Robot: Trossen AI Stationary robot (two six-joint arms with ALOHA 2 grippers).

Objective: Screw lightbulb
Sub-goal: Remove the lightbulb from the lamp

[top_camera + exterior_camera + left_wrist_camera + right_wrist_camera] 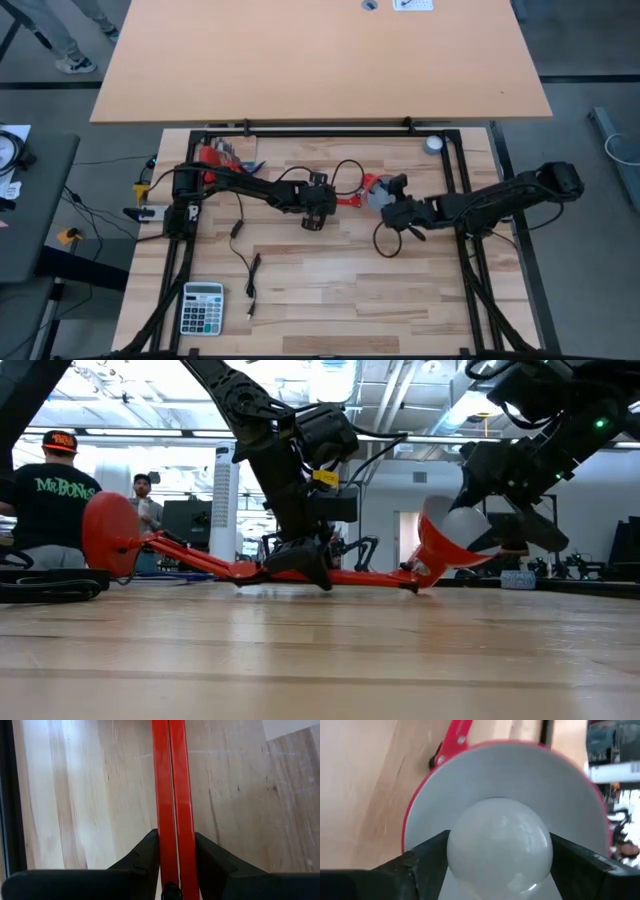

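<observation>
One red lamp [345,200] lies on its side across the wooden table [330,290], its round base [108,532] at one end, its two thin parallel red arm rods [172,795] running along the boards, and its shade [520,780] — red outside, white inside — at the other end. The left gripper [316,208] is down on the middle of the lamp, its two dark fingers [142,857] pressed in against the pair of rods from either side and holding them to the table. The right gripper [398,212] sits at the mouth of the shade, its two fingers [427,852] pinching one white lightbulb [500,845] by its round glass; the bulb is just in front of the shade's white inside, and whether its screw base has met the socket cannot be told. In the low view the bulb [470,525] shows as a pale round form at the shade's open rim, off the table. Elsewhere on the table lie one calculator [202,308] near the front left corner, one loose black cable [245,270] beside it, and one small grey disc [433,145] at the far right corner. Behind the table — in the low view — two people [48,505] are visible.
</observation>
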